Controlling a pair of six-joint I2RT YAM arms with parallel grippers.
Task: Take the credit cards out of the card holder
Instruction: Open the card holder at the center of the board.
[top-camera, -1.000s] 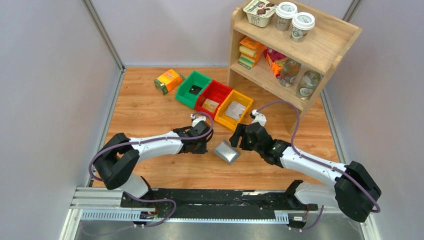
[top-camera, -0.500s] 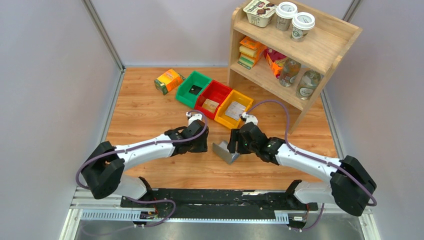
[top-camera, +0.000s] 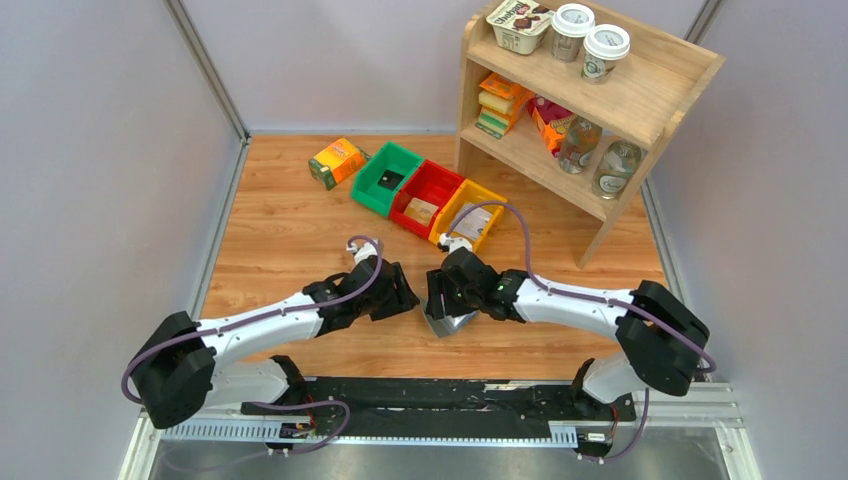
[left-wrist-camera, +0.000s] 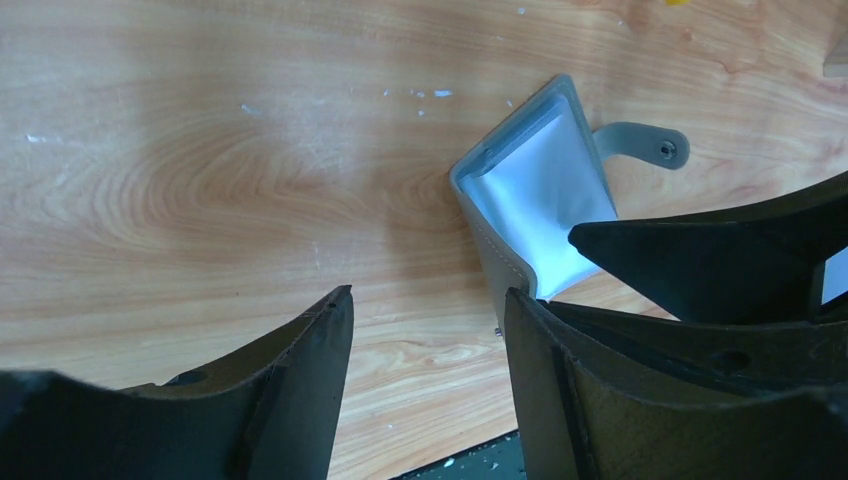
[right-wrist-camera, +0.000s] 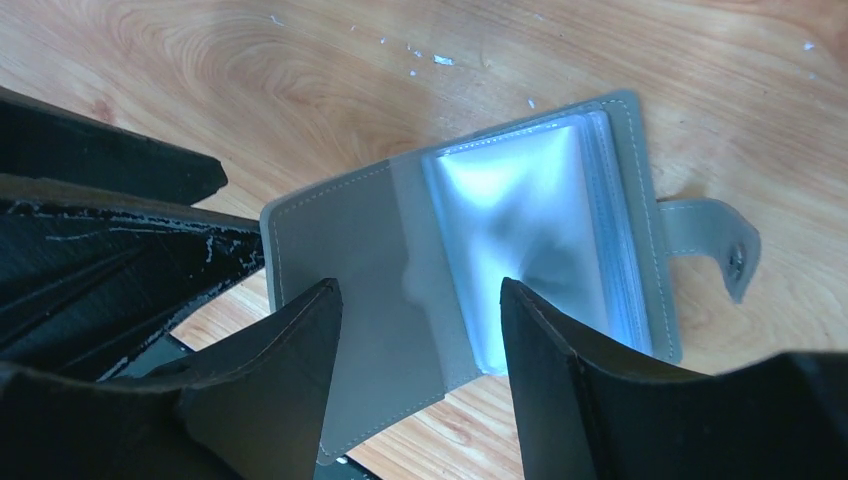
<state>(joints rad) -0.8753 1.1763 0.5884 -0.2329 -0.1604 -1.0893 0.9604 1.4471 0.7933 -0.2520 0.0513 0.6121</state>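
Mia: Where is the card holder (top-camera: 452, 322)?

Tom: It is on the wooden table (top-camera: 290, 230), right between the two arms. It lies open like a book. From the right wrist you see a grey flap on one side and the clear pockets (right-wrist-camera: 530, 230) on the other. The snap tab (right-wrist-camera: 715, 240) sticks out, curled, over the wood.

Mia: Are the grippers holding it?

Tom: No. The right gripper (right-wrist-camera: 420, 290) has its jaws spread wide over the open holder, and nothing is pinched. The left gripper (left-wrist-camera: 428, 300) is spread wide too, with only bare wood in the gap. It sits just beside the holder's edge.

Mia: Can you see the credit cards?

Tom: Not really. The pockets shine so bright white that I cannot tell what is inside them.

Mia: So which step is this?

Tom: I think the pulling-out part is just starting. The holder is open, but I see no card lying loose beside it.

Mia: What comes next?

Tom: One gripper should press the grey flap down so the holder does not slide or flip shut. The other needs to close its jaws to a thin gap and catch a card's edge at the pocket's mouth. Then it pulls straight out — slowly, because cards are thin and slippery.
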